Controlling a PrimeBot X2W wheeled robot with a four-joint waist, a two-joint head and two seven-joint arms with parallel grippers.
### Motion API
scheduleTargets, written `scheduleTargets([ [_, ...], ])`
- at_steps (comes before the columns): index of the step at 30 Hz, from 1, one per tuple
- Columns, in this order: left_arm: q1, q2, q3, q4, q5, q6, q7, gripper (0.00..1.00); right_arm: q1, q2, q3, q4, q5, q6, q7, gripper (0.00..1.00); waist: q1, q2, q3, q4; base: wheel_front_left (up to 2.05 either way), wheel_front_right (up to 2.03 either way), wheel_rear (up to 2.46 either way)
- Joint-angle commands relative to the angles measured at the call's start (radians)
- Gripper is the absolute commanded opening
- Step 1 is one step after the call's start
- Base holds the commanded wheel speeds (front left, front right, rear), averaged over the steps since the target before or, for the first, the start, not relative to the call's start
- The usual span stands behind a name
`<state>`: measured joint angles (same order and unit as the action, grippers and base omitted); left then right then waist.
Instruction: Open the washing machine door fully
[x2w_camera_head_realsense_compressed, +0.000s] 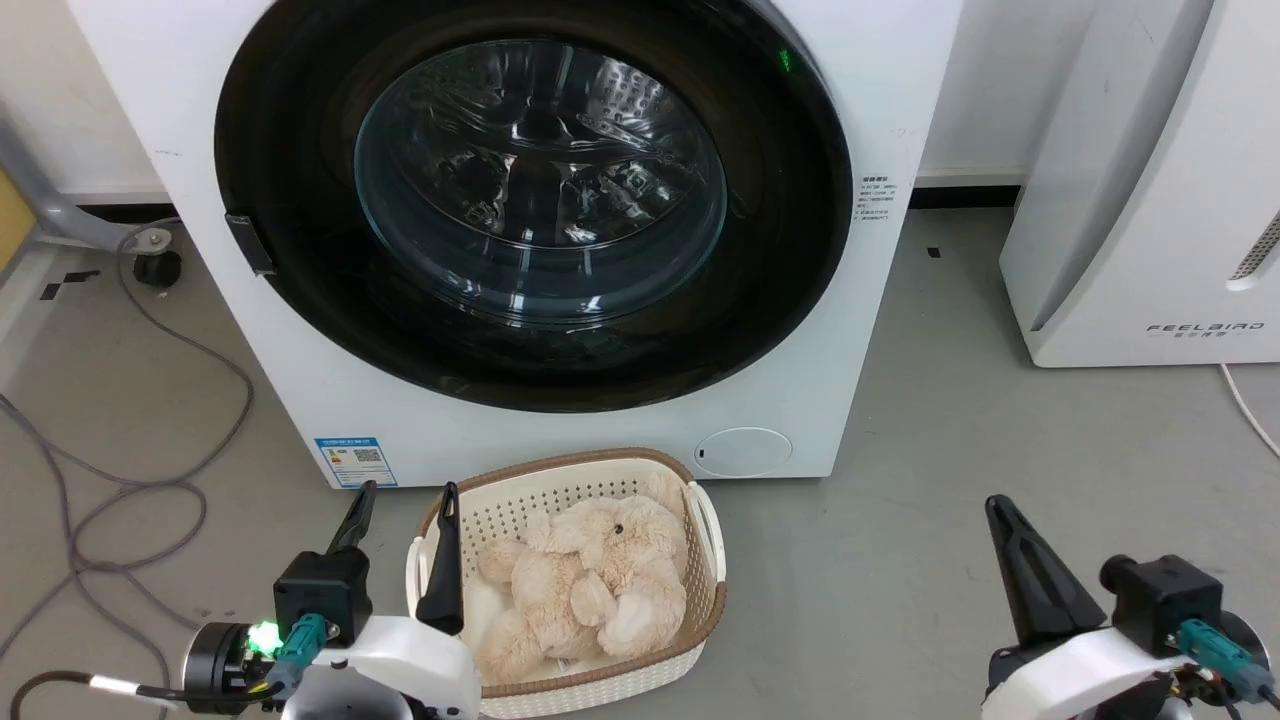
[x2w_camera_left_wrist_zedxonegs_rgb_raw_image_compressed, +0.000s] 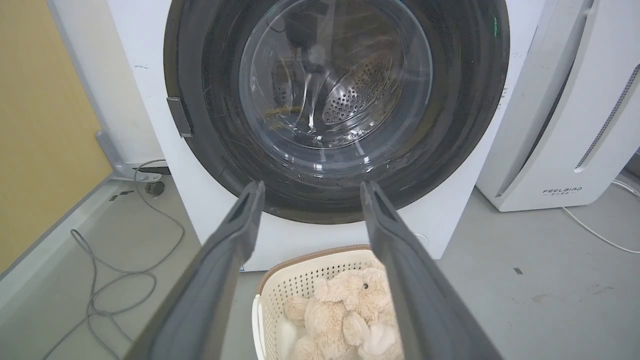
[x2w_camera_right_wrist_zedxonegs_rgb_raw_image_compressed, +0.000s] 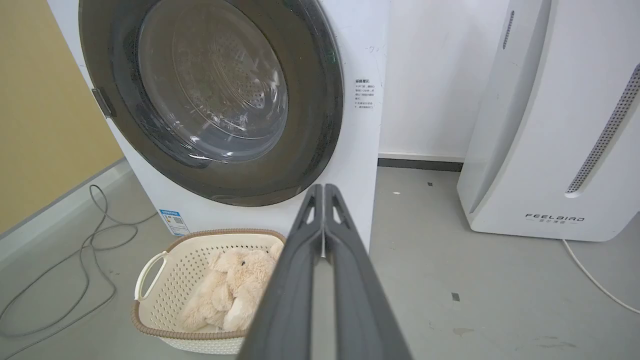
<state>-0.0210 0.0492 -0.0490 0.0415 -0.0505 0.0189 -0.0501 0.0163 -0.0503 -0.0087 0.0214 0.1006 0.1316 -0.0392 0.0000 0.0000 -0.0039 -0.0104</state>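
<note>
**Item 1.** Large round glossy black washing machine door (x2w_camera_head_realsense_compressed: 535, 200) with a bulging clear glass centre. It sits flush in the front of the big white box-shaped washing machine (x2w_camera_head_realsense_compressed: 790, 400). We record it as shut, opening not yet begun.

**Item 2.** Small flat grey tab (x2w_camera_head_realsense_compressed: 248, 243) on the door's left rim (we judge it the pull point).

**Item 3.** Left gripper (x2w_camera_left_wrist_zedxonegs_rgb_raw_image_compressed: 312, 186), long dark matte fingers spread apart, empty, low before the machine's front.

**Item 4.** Right gripper (x2w_camera_right_wrist_zedxonegs_rgb_raw_image_compressed: 324, 187), fingers pressed together, empty, before the machine's right corner.

**Item 5.** Cream perforated plastic basket (x2w_camera_head_realsense_compressed: 700, 610) at the machine's foot, holding a fluffy beige plush toy (x2w_camera_head_realsense_compressed: 590, 580).

**Handling.** We would straddle the tab with the spread left fingers and pull along the door's arc. We would avoid the slick glass and keep clear of the basket.
</note>
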Motion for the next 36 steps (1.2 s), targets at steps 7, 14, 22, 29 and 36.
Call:
scheduleTargets([
  [7,-0.020,0.001,-0.011,0.010,-0.019,0.010,-0.023,1.00,-0.007,0.000,-0.009,0.013,0.152,0.000,-0.024,0.00,0.0000,0.0000,0.004,0.001,0.00,0.00,0.00],
  [14,-0.029,0.001,-0.024,0.006,-0.033,0.020,-0.037,1.00,-0.043,0.000,-0.029,0.028,0.377,0.000,-0.028,0.00,0.0000,0.0000,0.014,0.003,0.00,0.00,0.00],
  [22,-0.043,0.001,-0.035,-0.002,-0.044,0.030,-0.054,1.00,-0.130,-0.007,-0.085,0.070,0.598,0.000,-0.004,0.00,0.0000,0.0000,0.039,0.001,0.00,0.00,0.00],
  [29,-0.068,0.001,-0.040,-0.014,-0.042,0.037,-0.069,1.00,-0.263,-0.049,-0.101,0.144,0.757,0.000,0.020,0.00,0.0000,0.0000,0.083,-0.002,0.00,0.00,0.00],
  [36,-0.102,0.001,-0.045,-0.031,-0.036,0.043,-0.083,1.00,-0.437,-0.109,-0.085,0.246,0.909,0.000,0.047,0.00,0.0000,0.0000,0.137,-0.002,0.00,0.00,0.00],
])
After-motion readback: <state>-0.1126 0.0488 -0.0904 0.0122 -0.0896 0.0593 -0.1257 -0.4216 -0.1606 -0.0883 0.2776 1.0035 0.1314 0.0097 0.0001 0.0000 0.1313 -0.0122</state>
